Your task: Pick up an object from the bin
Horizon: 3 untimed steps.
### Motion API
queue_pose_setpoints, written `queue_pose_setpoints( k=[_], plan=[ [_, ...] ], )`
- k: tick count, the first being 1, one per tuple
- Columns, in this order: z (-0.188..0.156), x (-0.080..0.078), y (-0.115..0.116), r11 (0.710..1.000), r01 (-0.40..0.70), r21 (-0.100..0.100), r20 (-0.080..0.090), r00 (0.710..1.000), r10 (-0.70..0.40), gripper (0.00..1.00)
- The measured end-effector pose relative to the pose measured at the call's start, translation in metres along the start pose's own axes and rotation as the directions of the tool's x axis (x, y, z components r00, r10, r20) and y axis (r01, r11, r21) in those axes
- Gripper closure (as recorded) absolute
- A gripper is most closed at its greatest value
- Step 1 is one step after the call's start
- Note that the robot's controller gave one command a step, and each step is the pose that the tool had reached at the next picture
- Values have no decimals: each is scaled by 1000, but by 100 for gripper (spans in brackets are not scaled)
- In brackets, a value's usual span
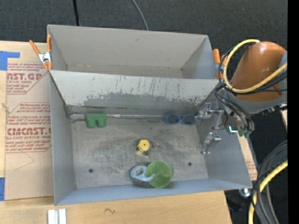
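Blue double-ring piece [179, 119], shaped like a small pair of spectacles, flat on the floor of the grey bin [140, 85], right at the foot of the sloping back wall and right of middle. Nearest of the loose things to the gripper [206, 129]: just to its left, apart from it, not between the fingers. Gripper low at the bin's right side, close to the right wall, jaws apart with nothing between them, one finger [205, 112] toward the back edge and the other toward the front. Orange cover [259, 69] and yellow cable [233, 85] on the wrist, above the right rim. Little room on the right between fingers and wall. Tight at the back edge too, the blue piece hard against the wall's foot. Green two-lobed block [96, 120] on that same back edge, far left, well apart from the blue piece. Small yellow piece [143, 146] alone in the middle of the floor, bare metal all around. Round green piece [161, 174] at the front edge, near the middle, touching a pale grey curled piece [138, 173] on its left, both close to the front wall. Wide bare floor between the yellow piece and the gripper, and across the left half between the green block and the front wall.
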<state>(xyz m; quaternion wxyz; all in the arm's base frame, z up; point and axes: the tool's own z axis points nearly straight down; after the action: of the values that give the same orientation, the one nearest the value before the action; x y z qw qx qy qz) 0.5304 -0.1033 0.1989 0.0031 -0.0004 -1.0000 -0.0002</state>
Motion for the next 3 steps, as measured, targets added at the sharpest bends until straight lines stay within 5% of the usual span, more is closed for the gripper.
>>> queue_pose_setpoints(
  k=[1, 2, 3],
  plan=[
    [17, 13, 76, 998, 68, -3, 5, 998, -68, 0],
    [121, 37, 154, 923, 384, 13, 27, 923, -384, 0],
    [123, 36, 159, 922, 387, 7, 36, 921, -387, 100]
  ],
)
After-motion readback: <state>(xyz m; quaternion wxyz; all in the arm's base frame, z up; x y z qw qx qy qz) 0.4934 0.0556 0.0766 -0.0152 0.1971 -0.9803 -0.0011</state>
